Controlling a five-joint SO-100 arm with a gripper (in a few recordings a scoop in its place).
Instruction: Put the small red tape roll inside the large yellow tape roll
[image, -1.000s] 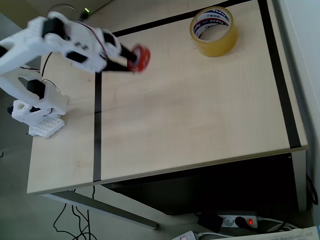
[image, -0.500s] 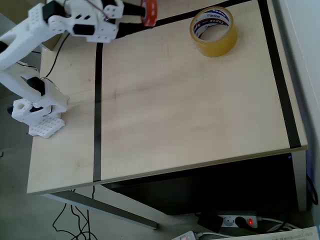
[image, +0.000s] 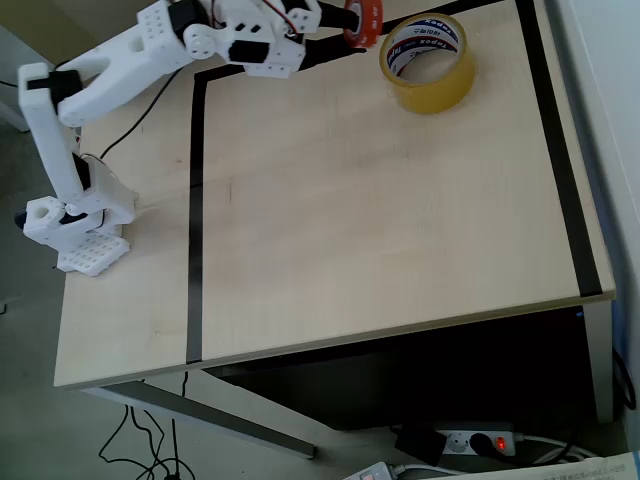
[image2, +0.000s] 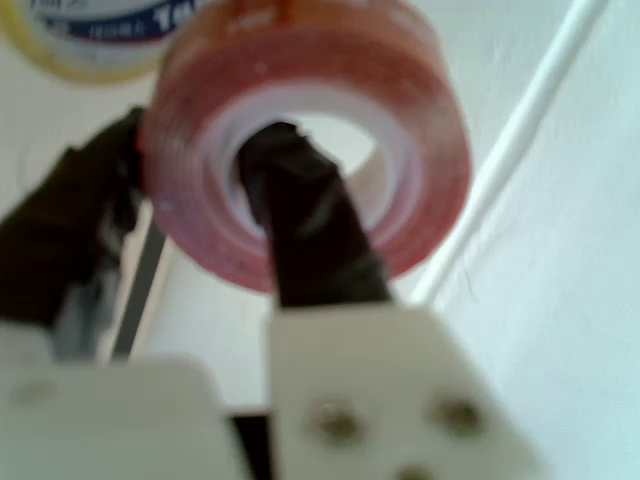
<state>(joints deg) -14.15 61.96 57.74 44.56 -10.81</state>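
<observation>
Red tape roll (image: 363, 21) hangs pinched in the gripper (image: 345, 30) overhead, just left of the yellow tape roll (image: 428, 62). At the wrist, one finger (image2: 305, 225) goes through the red roll's (image2: 310, 140) core, yellow roll (image2: 95, 40) beyond.

The white arm (image: 150, 50) reaches toward two o'clock in the overhead view. Its jaws are clamped, one black finger (image2: 305, 225) hooked forward.

Overhead view: small red tape roll (image: 362, 22) in gripper (image: 345, 28), at 9 o'clock of large yellow tape roll (image: 427, 62), near table (image: 380, 220) far edge.
</observation>
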